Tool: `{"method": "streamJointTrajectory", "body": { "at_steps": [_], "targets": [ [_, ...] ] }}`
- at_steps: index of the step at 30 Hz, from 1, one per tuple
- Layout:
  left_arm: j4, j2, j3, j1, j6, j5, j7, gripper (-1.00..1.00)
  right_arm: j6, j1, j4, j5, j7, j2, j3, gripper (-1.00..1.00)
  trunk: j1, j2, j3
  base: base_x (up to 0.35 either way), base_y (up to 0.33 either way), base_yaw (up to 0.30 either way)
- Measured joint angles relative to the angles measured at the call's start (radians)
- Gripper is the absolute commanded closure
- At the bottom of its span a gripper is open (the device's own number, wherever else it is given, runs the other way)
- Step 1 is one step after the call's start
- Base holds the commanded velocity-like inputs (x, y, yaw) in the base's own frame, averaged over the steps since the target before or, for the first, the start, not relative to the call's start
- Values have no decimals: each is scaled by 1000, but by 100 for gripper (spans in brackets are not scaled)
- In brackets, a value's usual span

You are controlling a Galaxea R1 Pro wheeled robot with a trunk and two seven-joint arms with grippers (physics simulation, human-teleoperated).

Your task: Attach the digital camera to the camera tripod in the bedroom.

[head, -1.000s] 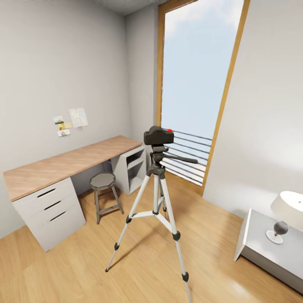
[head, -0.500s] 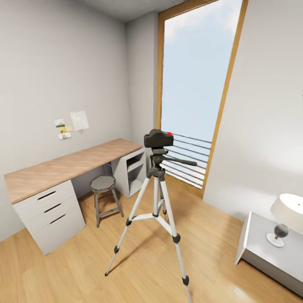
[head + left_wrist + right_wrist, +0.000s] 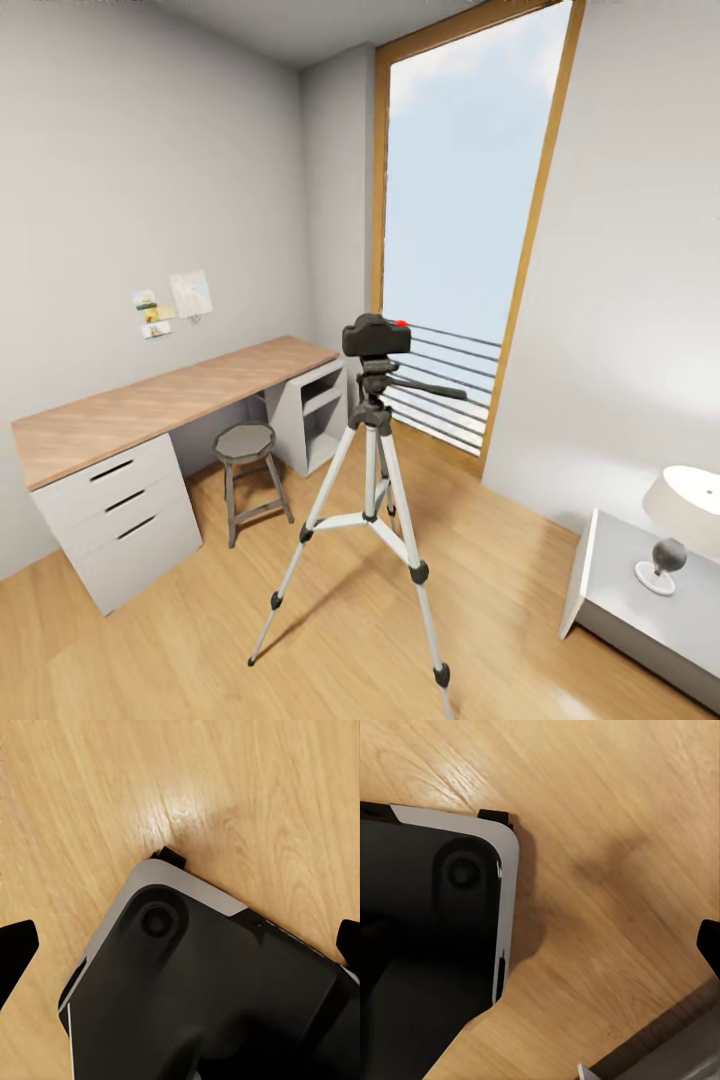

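Observation:
The digital camera [image 3: 375, 336], black and boxy with a red dot on top, sits on the black head of the camera tripod [image 3: 372, 470]. The tripod stands upright on the wood floor in the middle of the bedroom, with its pan handle [image 3: 430, 387] pointing right. My left gripper [image 3: 180, 949] is open, its black fingertips [image 3: 15, 952] wide apart and nothing between them. It hangs over the robot's dark base [image 3: 187, 1005]. My right gripper [image 3: 540, 945] is likewise open and empty, with one fingertip [image 3: 711, 941] at the picture's edge.
A long wood-topped desk [image 3: 150, 405] with drawers runs along the left wall, and a small round stool [image 3: 245, 445] stands in front of it. The tall wood-framed window [image 3: 460, 200] is behind the tripod. A grey nightstand [image 3: 640, 590] with a lamp [image 3: 685, 510] is at the right.
The whole head view has shifted slightly, so the camera moved. The tripod and the digital camera on it stand as before.

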Motion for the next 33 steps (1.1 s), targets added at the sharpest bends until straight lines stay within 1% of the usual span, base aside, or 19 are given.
{"method": "streamJointTrajectory", "body": {
  "at_steps": [15, 27, 33],
  "targets": [
    [0, 3, 0, -1, 0, 1, 1, -100, 0, -1, 0, -1, 0, 10, 0, -100, 0, -1, 21, 0, 0, 0],
    [-1, 3, 0, -1, 0, 2, 1, -100, 0, -1, 0, -2, 1, 12, 0, -100, 0, -1, 39, 0, 0, 0],
    [-1, 3, 0, -1, 0, 2, 1, -100, 0, -1, 0, -2, 0, 12, 0, -100, 0, -1, 44, 0, 0, 0]
  ]
}}
